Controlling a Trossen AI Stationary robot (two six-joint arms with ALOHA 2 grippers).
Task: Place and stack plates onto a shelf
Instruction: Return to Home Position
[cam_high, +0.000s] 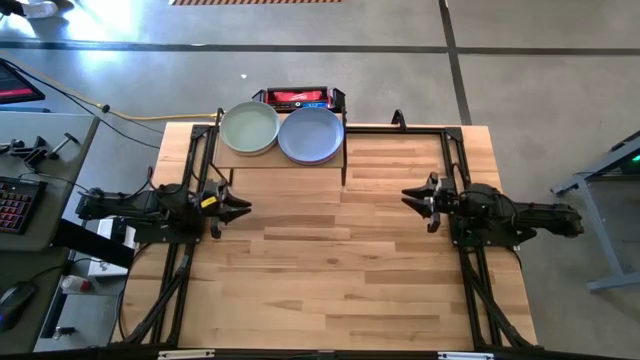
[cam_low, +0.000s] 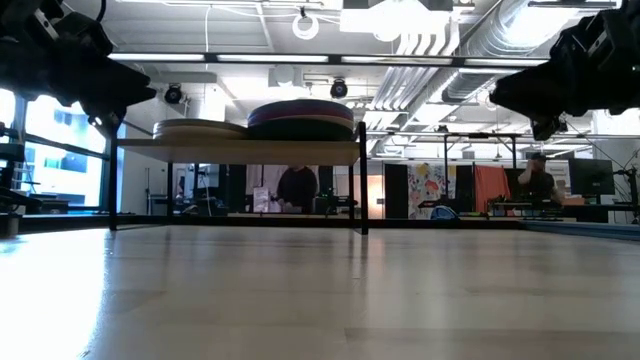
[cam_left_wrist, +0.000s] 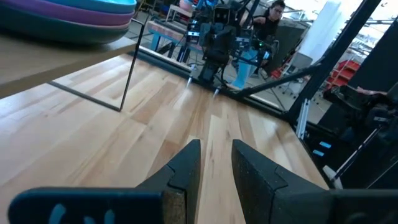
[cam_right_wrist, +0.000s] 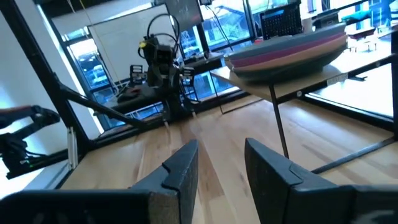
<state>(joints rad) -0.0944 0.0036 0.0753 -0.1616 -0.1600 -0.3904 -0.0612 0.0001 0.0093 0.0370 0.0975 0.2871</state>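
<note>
– Sage green is topping which pile?
– The left one. A round sage-green matte plate (cam_high: 249, 128) is lying uppermost on the left half of the small light-wood shelf on thin black legs (cam_high: 285, 163). A round blue plate (cam_high: 311, 134) is crowning the taller right pile, with pink, purple and teal rims showing beneath it in the wrist views.
– How are they sitting against the edges?
– The two piles are filling the board from side to side, their rims touching or nearly so. The blue one is reaching the shelf's right edge. The shelf itself is standing at the far edge of the large plank tabletop (cam_high: 330, 270), left of centre.
– And the arms?
– The left claw (cam_high: 243, 207) is hovering by the tabletop's left side, just in front of the shelf's left legs, its fingers a little apart. The right claw (cam_high: 408, 195) is hovering near the right side, well apart from the shelf, its fingers apart too. They are pointing at each other, with a broad stretch of planks lying between them.
</note>
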